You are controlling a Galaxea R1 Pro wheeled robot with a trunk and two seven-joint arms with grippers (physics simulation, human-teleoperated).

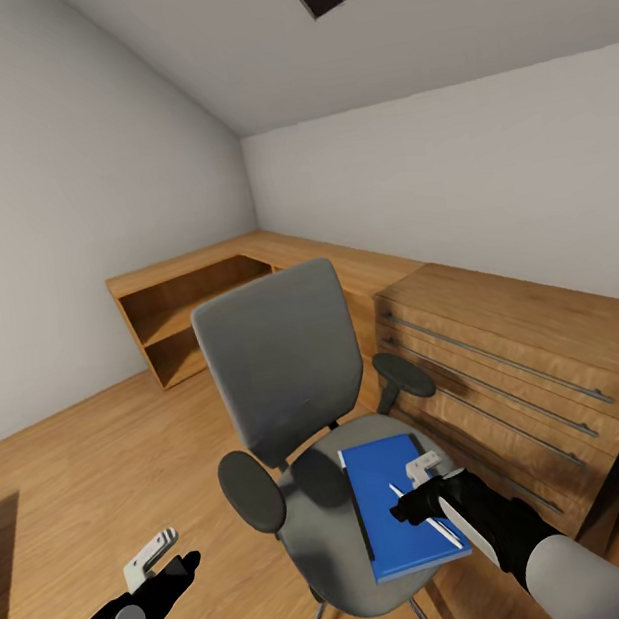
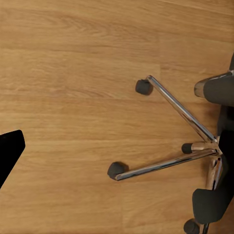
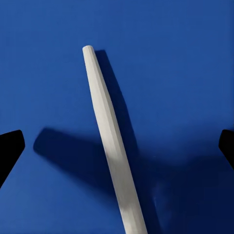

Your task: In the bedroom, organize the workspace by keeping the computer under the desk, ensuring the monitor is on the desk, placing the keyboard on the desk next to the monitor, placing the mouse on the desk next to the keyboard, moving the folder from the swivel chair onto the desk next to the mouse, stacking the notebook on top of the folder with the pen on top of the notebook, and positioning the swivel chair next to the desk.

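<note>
The right claw (image 1: 423, 492) hovers, jaws spread wide, over the white pen (image 3: 112, 141) lying on the blue folder (image 1: 389, 499) on the swivel chair (image 1: 294, 393) seat; the left claw (image 1: 161, 559) hangs parted above the floor (image 2: 73, 73).

No legible text, label, brand, number or sign anywhere in these views.

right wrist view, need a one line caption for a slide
Open right tool poised straddling the white pen lying on the blue folder.
</note>
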